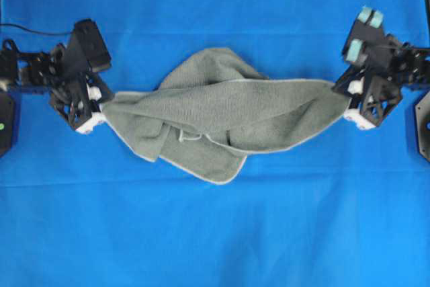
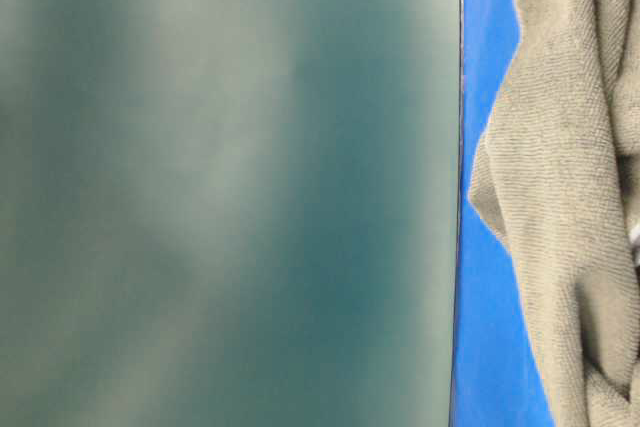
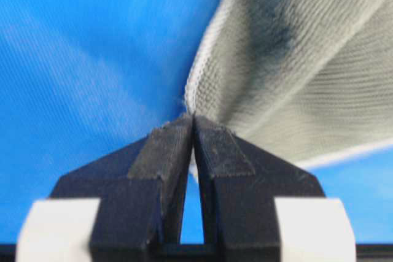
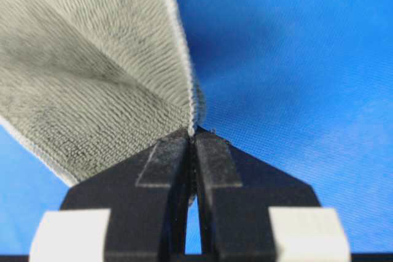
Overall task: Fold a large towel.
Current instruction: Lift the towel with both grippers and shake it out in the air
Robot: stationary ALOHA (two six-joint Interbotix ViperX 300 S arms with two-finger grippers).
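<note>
Overhead: grey-green towel (image 1: pixel 222 115) rumpled mid-way on blue cloth surface (image 1: pixel 215 233), stretched between both arms, lower flap folded under toward bottom edge, pale hem visible. Left gripper (image 1: pixel 101 109) at towel's left end, right gripper (image 1: pixel 349 102) at right end; both arms low, reaching inward.

Left wrist view alone: fingers (image 3: pixel 166 151) pressed together, pinching towel edge at tips.

Right wrist view: fingers (image 4: pixel 215 157) likewise clamped on hem.

Table-level view: mostly blocked by blurred dark panel (image 2: pixel 220 187); terry weave at right.
</note>
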